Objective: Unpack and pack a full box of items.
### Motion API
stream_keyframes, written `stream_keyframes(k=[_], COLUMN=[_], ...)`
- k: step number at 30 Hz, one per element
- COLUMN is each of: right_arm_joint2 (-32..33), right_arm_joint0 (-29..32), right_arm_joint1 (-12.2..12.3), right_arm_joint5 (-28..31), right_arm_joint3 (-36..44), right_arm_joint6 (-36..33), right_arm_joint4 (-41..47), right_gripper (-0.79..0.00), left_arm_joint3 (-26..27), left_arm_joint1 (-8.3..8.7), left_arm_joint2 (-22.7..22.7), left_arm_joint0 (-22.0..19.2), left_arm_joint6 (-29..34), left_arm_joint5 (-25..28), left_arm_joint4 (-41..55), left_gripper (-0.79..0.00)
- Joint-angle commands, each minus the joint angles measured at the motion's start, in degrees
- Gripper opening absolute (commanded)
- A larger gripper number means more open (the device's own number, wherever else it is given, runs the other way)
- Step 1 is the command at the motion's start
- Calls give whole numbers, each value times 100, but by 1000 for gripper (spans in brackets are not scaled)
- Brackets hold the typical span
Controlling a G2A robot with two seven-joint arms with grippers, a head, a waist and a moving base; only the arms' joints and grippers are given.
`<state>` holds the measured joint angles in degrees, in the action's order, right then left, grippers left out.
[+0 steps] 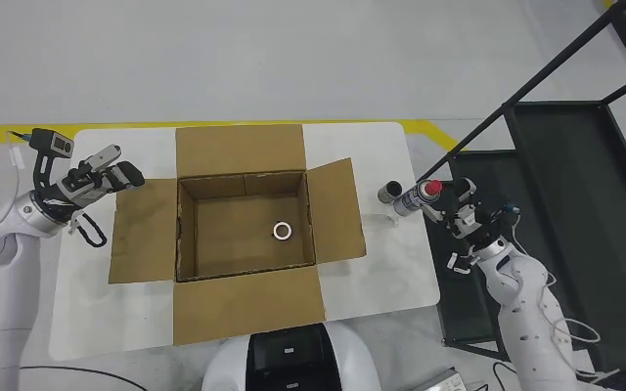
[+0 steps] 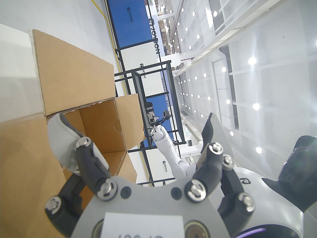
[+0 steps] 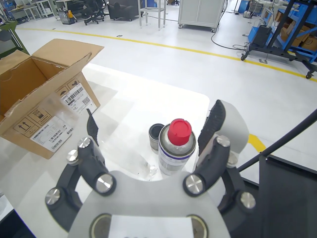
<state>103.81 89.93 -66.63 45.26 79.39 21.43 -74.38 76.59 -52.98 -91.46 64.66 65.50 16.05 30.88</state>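
An open cardboard box (image 1: 246, 227) stands mid-table with its flaps spread; a white ring-shaped roll (image 1: 282, 231) lies on its floor. At the table's right edge stands a spray can (image 1: 416, 196) with a red cap, and a small dark can (image 1: 390, 190) is beside it. My right gripper (image 1: 448, 202) is open around the spray can (image 3: 175, 147), which stands between the fingers (image 3: 213, 123), closer to one pad; the small can (image 3: 155, 136) is just beyond. My left gripper (image 1: 125, 176) hovers open and empty over the box's left flap (image 2: 22, 164), its fingertips (image 2: 60, 134) wide apart.
The white table (image 1: 391, 274) has bare room on both sides of the box. A dark metal rack (image 1: 558, 166) stands close against the table's right side, with a slanted black bar (image 1: 548, 73) above it. The box's label side (image 3: 49, 125) faces the right gripper.
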Motion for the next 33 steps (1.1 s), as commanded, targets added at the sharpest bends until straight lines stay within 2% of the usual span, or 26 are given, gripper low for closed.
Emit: stream_keyframes(k=[1,11,19,33], right_arm_joint2=[-88,-375,-607,-1090], right_arm_joint0=[-135,-615,-933,-1688], right_arm_joint1=[10,46,54,22], right_arm_joint5=[5,-121,-485,-561], right_arm_joint3=[-272,-1325,-1964,-3047], right_arm_joint6=[84,553,841,864], right_arm_joint4=[-156,-533,-786,-713], right_gripper=[0,0,0,0], left_arm_joint3=[0,0,0,0], left_arm_joint1=[0,0,0,0], left_arm_joint2=[0,0,0,0], left_arm_joint0=[0,0,0,0], left_arm_joint6=[0,0,0,0], left_arm_joint5=[0,0,0,0], left_arm_joint4=[0,0,0,0], left_gripper=[0,0,0,0])
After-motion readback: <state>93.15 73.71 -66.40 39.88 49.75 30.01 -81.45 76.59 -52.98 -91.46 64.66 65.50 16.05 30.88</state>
